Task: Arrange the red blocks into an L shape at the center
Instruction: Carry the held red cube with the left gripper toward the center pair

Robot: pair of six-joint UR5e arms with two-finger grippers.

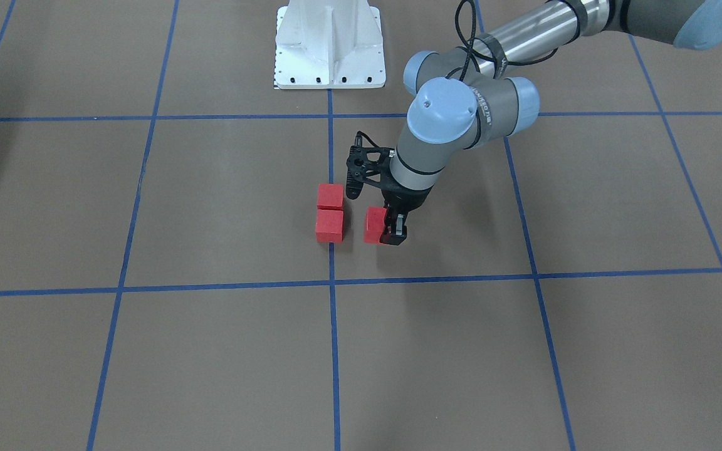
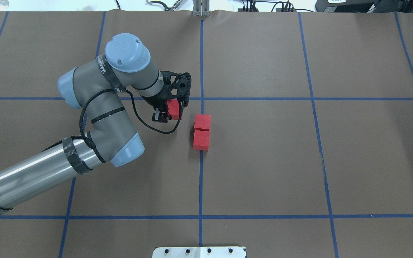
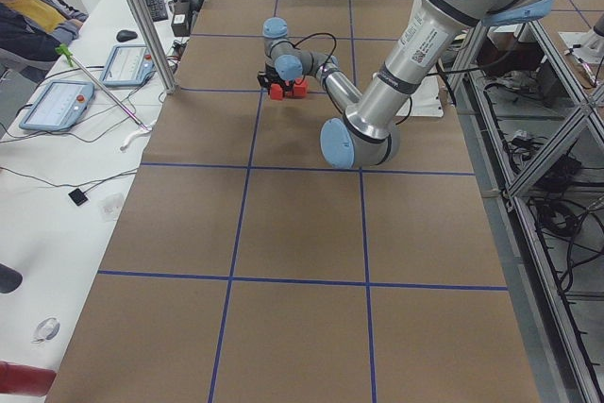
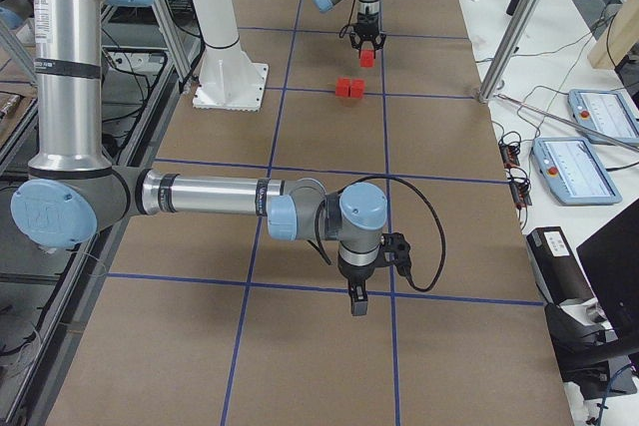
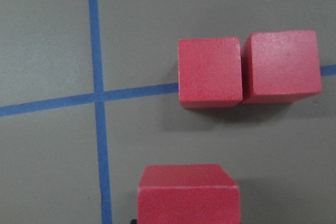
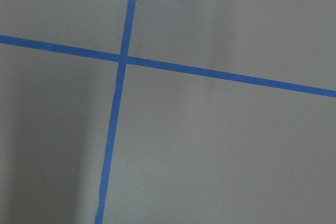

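Two red blocks [image 1: 330,196] [image 1: 329,225] lie touching in a short row on the middle vertical tape line of the center [image 1: 334,326]; the overhead view shows them as red blocks [image 2: 202,122] [image 2: 201,139]. My left gripper [image 1: 381,232] [image 2: 170,113] is shut on a third red block [image 1: 375,224] [image 2: 173,108], up above the table a small gap to the side of the row's far end. In the left wrist view the held block [image 5: 188,192] fills the bottom, with the pair [image 5: 210,72] beyond it. My right gripper [image 4: 356,304] points down far off; whether it is open or shut cannot be told.
The white robot base [image 1: 329,44] stands at the table's edge behind the blocks. The left arm's elbow [image 2: 99,118] hangs over the table's left half. A side desk with tablets [image 3: 57,106] and a seated person runs along the far edge.
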